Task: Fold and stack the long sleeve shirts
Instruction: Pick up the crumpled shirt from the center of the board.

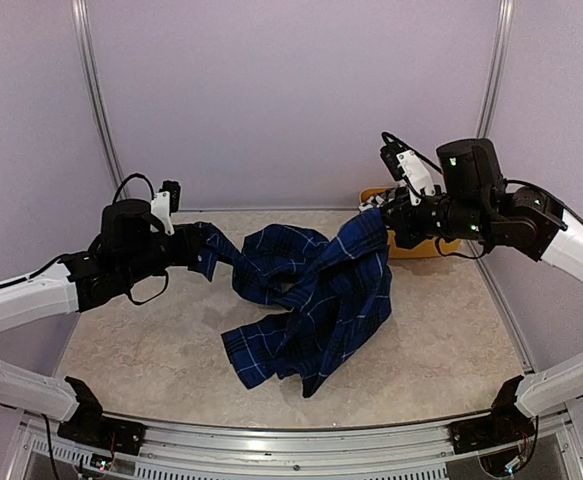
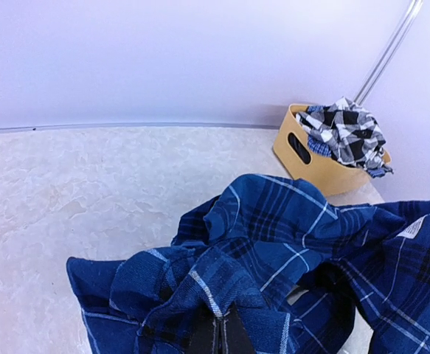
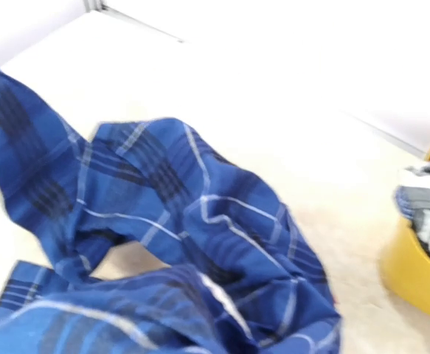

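The blue shirt (image 1: 316, 300) hung between both arms, its long axis running sideways from the left claw (image 1: 189, 243), clamped on one bunched edge, to the right claw (image 1: 379, 215), clamped on the other, its middle sagging below both onto the surface (image 1: 451, 340).

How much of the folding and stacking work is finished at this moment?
Nothing looks done: no folded shirt lies on the table. In hand: the left gripper and right gripper are shut on the blue shirt, holding it crumpled between them. Left: folding it, then the checked shirt in the yellow tub.
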`<state>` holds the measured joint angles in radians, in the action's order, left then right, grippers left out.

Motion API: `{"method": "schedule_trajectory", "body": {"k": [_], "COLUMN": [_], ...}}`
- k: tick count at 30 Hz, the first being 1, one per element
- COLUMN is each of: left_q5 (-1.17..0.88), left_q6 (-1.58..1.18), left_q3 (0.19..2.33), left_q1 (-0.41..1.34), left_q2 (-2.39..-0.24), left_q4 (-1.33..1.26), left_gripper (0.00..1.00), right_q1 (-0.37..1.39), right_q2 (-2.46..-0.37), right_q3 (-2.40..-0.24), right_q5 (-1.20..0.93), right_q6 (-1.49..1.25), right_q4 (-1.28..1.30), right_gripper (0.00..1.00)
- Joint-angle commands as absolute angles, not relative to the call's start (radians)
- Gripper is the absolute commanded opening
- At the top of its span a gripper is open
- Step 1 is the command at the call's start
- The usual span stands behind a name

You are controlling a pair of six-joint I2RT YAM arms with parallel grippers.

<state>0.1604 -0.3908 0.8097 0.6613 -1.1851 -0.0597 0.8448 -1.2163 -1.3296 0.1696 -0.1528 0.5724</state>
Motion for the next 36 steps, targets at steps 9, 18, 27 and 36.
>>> {"method": "schedule_trajectory", "body": {"k": [9, 18, 27, 36], "left_q5": [0.334, 0.358, 0.214, 0.212], "left_q6": [-0.424, -0.444, -0.514, -0.537], "left_q3": [0.951, 0.979, 0.920, 0.939], "left_q1": [0.578, 0.545, 0.545, 0.457], "left_q2": [-0.897, -0.897, -0.987, -1.049], "left_q4": [0.191, 0.255, 0.182, 0.162], "left_gripper": [0.00, 0.00, 0.00, 0.00], "right_q1": [0.730, 0.587, 0.557, 0.598], "right_q2": [-1.130, -1.160, -1.230, -1.086], "right_q3": [-1.391, -1.309, -1.227, -1.083], "right_q5": [0.379, 0.460, 0.387, 0.138], "right_q6": [-0.167, -0.204, -0.233, -0.257], "right_q4": [0.780, 0.872, 0.898, 0.816], "right_gripper": [0.00, 0.00, 0.70, 0.88]}}
